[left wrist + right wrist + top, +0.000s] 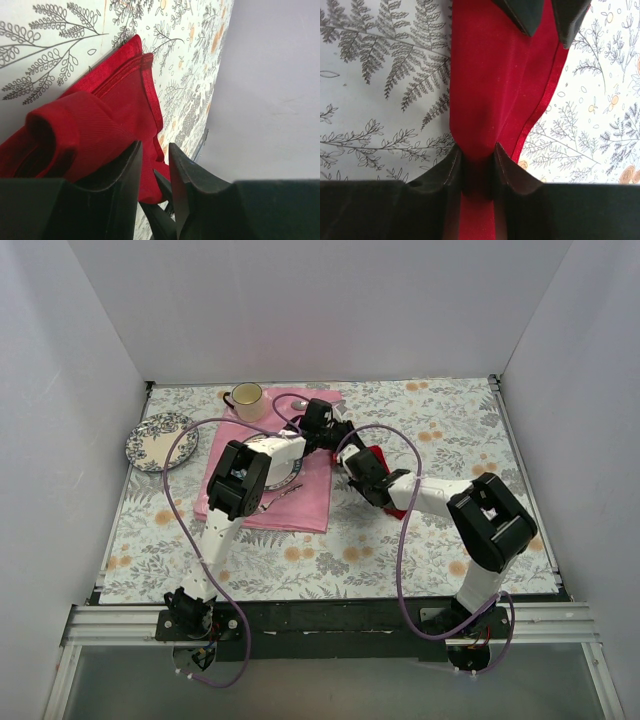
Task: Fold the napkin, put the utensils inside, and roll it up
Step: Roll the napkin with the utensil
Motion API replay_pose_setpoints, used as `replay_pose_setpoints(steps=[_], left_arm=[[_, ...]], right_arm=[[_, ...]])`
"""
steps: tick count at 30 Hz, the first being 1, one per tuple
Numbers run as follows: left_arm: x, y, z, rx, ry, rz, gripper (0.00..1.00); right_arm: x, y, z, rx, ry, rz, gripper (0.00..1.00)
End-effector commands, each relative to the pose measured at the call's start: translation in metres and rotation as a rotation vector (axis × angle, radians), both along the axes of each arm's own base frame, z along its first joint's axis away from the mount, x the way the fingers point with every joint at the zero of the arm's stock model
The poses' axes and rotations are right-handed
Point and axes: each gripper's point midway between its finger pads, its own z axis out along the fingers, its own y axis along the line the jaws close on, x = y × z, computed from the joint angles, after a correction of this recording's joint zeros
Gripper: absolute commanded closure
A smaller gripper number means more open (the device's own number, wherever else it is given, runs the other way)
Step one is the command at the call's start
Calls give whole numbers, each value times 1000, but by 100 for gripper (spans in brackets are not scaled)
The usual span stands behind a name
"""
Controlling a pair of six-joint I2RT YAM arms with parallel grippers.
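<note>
- right gripper (476, 148): clamped on the napkin (490, 90), with the red cloth gathered into a narrow waist between its fingers.
- left gripper (155, 145): fingers a narrow gap apart, right at the napkin's far end. red shows in the gap, but i cannot tell whether they pinch it or only stand over it.
- the napkin lies as a folded strip on the floral worktop (380, 100), stretched between the two grippers. the left wrist view shows one end bunched into a loose roll. from above it sits just right of the pink cloth (310, 490).
- the utensils: no dark-handled spoon shows in either wrist view, and i cannot tell whether it is inside the fold. a slim utensil (283, 496) lies on the pink cloth, too small to identify.
- risks, as i judge them:
  - a pull by the right gripper could drag the whole strip and open the fold, since the cloth is thin and slides.
  - if the left gripper has no real hold, the loose roll may spring open.
  - the two grippers are close together, so a careless move could knock them into each other.
  - any spoon inside could slip out of an open end.
</note>
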Motion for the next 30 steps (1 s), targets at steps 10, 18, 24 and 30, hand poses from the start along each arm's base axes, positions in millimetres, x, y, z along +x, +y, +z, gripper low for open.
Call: replay_pose_setpoints(steps=[10, 18, 24, 30], left_arm=[[45, 25, 98, -35, -164, 61, 45], [41, 51, 125, 55, -256, 138, 38], [23, 70, 101, 169, -245, 187, 33], [-7, 47, 71, 229, -209, 141, 34]], right_arm=[[-9, 2, -17, 240, 158, -69, 89], [-10, 16, -11, 499, 323, -79, 89], [-10, 22, -6, 717, 456, -86, 90], [-10, 21, 0, 927, 548, -105, 90]])
